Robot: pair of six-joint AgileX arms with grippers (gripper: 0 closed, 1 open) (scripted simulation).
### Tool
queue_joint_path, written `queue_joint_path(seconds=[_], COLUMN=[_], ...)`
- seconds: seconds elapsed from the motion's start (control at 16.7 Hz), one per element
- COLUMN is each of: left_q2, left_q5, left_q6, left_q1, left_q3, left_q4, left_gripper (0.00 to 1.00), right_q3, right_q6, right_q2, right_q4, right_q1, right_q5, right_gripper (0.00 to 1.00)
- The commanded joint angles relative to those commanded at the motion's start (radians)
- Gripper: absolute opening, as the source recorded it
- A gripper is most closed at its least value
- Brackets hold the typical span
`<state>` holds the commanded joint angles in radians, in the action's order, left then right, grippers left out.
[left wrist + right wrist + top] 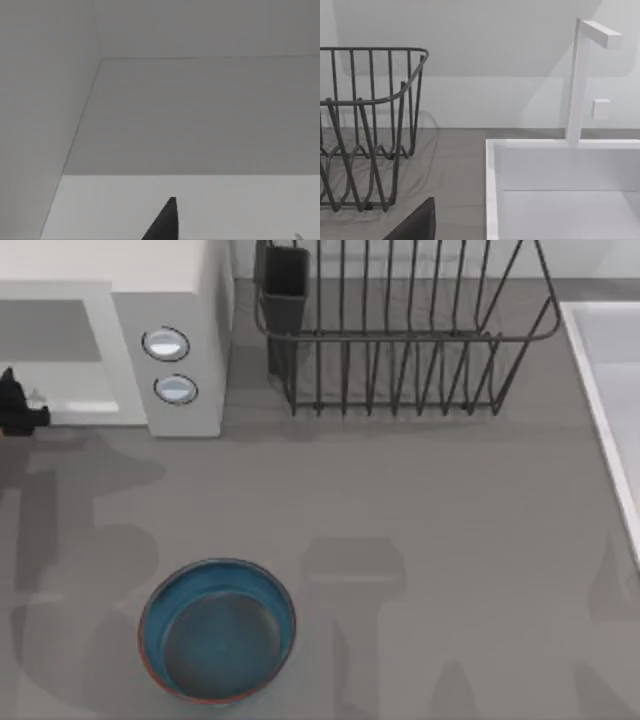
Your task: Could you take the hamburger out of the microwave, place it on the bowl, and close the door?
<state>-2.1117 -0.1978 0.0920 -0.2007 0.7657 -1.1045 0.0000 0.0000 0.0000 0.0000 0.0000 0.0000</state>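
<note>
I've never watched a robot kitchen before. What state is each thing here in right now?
Microwave: upright at the table's back left, cavity open toward the front.
Bowl: upright, empty, front left of the table.
Rack: empty, beside the microwave.
Sink: empty.
Left gripper: at the microwave's opening.

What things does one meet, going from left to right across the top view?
Left gripper at the left edge → microwave → bowl → black wire rack → white sink at the right edge.
</note>
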Motion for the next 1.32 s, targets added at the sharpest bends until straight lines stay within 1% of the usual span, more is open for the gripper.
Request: queue_joint_path(seconds=[0.24,0.36,0.72,0.84,0.96,1.08,1.2,1.32], left_q2=[0.174,0.226,0.235,0.229,0.216,0.196,0.17,0.139], left_q5=[0.002,0.003,0.003,0.025,0.075,0.147,0.237,0.336], left_q6=[0.001,0.001,0.003,-0.026,-0.095,-0.205,-0.358,-0.551], left_q1=[-0.001,-0.001,0.0,0.021,0.072,0.146,0.24,0.348], left_q3=[0.009,0.013,0.011,0.031,0.077,0.145,0.229,0.322], left_q4=[0.189,0.242,0.251,0.278,0.345,0.452,0.6,0.782], left_gripper=[0.0,0.0,0.0,0.0,0.0,0.0,0.0,0.0], right_q3=[0.0,0.0,0.0,0.0,0.0,0.0,0.0,0.0], right_q6=[0.0,0.0,0.0,0.0,0.0,0.0,0.0,0.0], right_q2=[0.0,0.0,0.0,0.0,0.0,0.0,0.0,0.0], right_q4=[0.0,0.0,0.0,0.0,0.0,0.0,0.0,0.0], right_q1=[0.0,0.0,0.0,0.0,0.0,0.0,0.0,0.0], right_q5=[0.0,0.0,0.0,0.0,0.0,0.0,0.0,0.0], right_gripper=[1.0,1.0,1.0,1.0,1.0,1.0,1.0,1.0])
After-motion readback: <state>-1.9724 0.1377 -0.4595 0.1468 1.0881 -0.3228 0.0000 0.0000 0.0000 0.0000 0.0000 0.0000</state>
